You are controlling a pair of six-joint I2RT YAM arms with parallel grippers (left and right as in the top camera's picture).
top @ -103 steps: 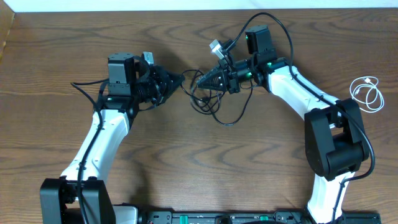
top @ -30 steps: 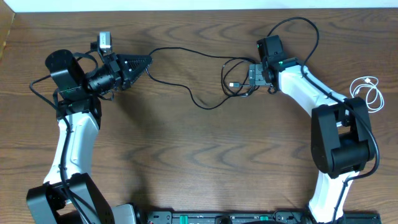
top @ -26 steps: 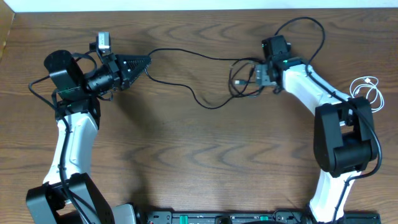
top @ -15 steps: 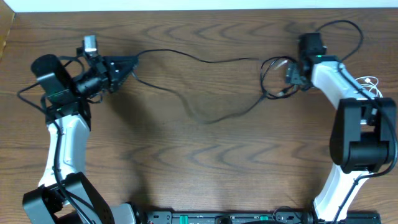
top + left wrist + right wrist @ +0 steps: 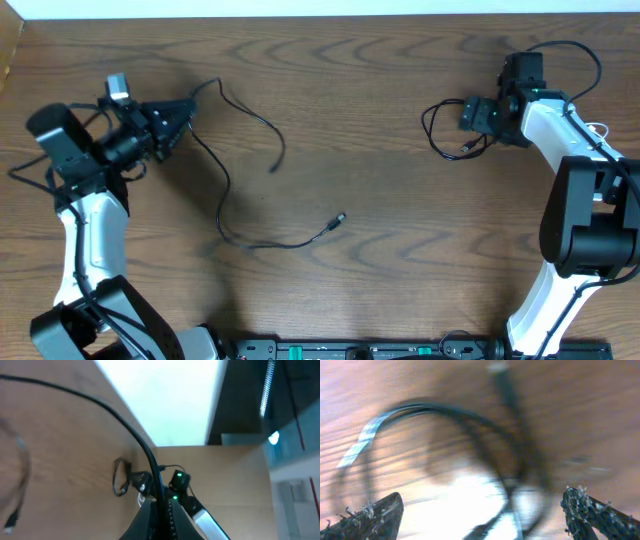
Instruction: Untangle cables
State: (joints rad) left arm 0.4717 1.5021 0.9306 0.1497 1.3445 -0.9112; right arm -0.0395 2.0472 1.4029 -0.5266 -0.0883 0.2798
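Overhead: your left end effector (image 5: 178, 118), far left, is pinched together on the long black cable (image 5: 222, 200). That cable trails across the worktop (image 5: 380, 290) to a free plug near centre. Your right end effector (image 5: 466, 114), far right, stands spread beside the looped black cable (image 5: 432, 128); contact unclear.

Left wrist: fingers (image 5: 150, 515) together, long black cable (image 5: 100, 407) running out from between them.

Right wrist: blurred. Fingertips (image 5: 375, 512) wide apart, looped black cable (image 5: 470, 415) lying on the wood between them.
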